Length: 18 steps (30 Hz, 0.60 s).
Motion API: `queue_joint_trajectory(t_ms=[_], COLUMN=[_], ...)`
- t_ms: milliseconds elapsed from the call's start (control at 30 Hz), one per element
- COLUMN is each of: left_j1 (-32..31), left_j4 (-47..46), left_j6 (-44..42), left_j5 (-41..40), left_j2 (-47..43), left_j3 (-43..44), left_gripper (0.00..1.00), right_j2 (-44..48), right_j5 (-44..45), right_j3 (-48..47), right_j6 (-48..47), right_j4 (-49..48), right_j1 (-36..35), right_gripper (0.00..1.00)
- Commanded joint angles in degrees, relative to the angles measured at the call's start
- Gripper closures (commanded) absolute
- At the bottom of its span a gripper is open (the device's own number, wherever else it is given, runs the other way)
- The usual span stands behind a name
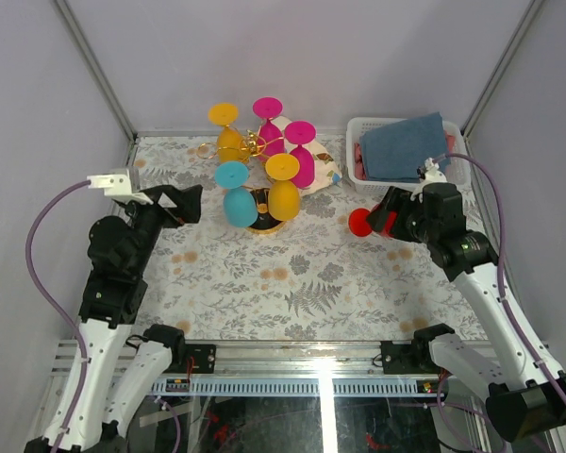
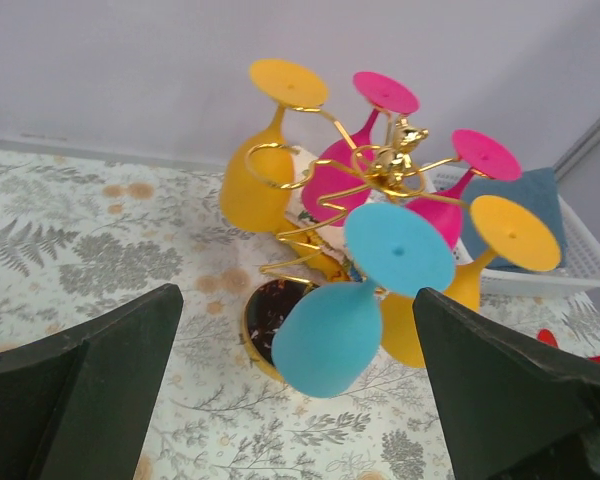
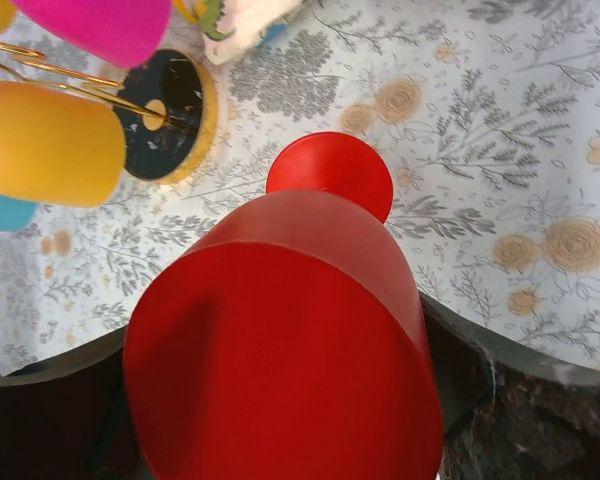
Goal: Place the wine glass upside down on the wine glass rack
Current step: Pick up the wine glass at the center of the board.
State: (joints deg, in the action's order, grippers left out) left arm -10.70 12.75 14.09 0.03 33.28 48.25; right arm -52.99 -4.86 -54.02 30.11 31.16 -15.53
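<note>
Red wine glass (image 3: 280,320): held up right of the wine glass rack (image 1: 256,144), apart from it. Right tool (image 1: 385,215) is clasping its bowl, jaws wide, foot leading, likely for inverting. Left tool (image 1: 182,202) is hanging fully open, empty.

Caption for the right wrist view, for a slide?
Right gripper clamps a red wine glass sideways, near the gold rack.

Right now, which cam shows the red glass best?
Right wrist: the red wine glass fills the frame, bowl and foot clear. Top external shows mostly its foot; left wrist only a red sliver.
</note>
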Motion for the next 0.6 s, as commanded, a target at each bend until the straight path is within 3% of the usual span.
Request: queue_joint_trajectory(t_ms=[0,333,433,567], left_j1=[-1.9,-7.0,-14.0,-27.8], left_j4=[1.1,0.2,-1.4,-4.7], left_j6=[-0.7,2.5,3.3,2.3], left_j5=[3.8,5.0,1.8,-7.2], left_j2=[5.6,12.6,15.6,21.1], left_j3=[5.9,14.5,15.6,17.0], left_gripper=[0.00,0.00,0.00,0.00], right_j2=[0.1,2.6,3.8,5.4], right_j5=[-5.0,-6.8,-7.5,-7.3], right_j3=[-3.4,-6.0,-6.1,-5.6], right_j6=[2.1,4.5,5.7,6.9], right_j4=[-7.4,-13.3,-15.7,-18.6], right_j1=[0.2,0.2,0.2,0.2], right_gripper=[0.29,0.29,0.28,0.28])
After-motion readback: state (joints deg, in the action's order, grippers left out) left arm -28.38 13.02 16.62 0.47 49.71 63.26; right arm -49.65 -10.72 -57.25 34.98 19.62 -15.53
